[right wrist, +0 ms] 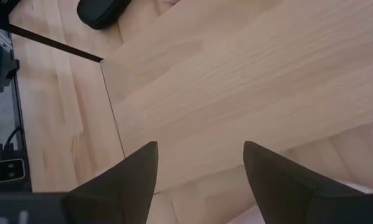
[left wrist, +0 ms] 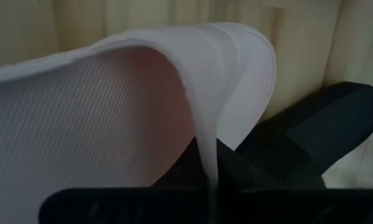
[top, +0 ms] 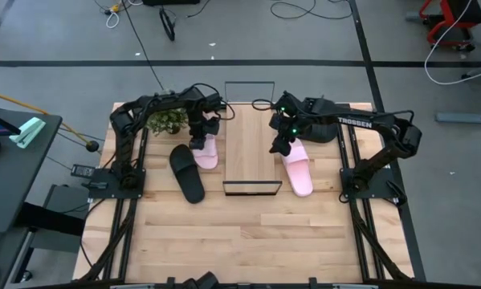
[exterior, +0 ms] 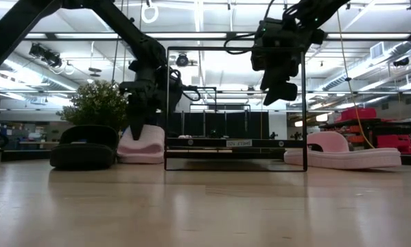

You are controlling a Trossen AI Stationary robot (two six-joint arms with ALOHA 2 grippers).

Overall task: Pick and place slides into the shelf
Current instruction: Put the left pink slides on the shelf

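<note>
Pink slide (top: 205, 150), wide ribbed strap, beside black slide (top: 187, 172).

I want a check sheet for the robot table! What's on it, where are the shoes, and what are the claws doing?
Surface: light wood tabletop, bare at the front.
Job's things: shelf in the middle, nothing on its plank. Left pink slide and black slide on the shelf's left; right pink slide on its right. A fourth slide: behind the right pink slide, under the right arm.
Clutter: potted plant at the back left.
Grippers: left gripper down on the left pink slide's strap. Right gripper open, raised above the shelf's right edge.
Cables: loose on the floor behind the table.
Surroundings: red equipment at the far right.
</note>
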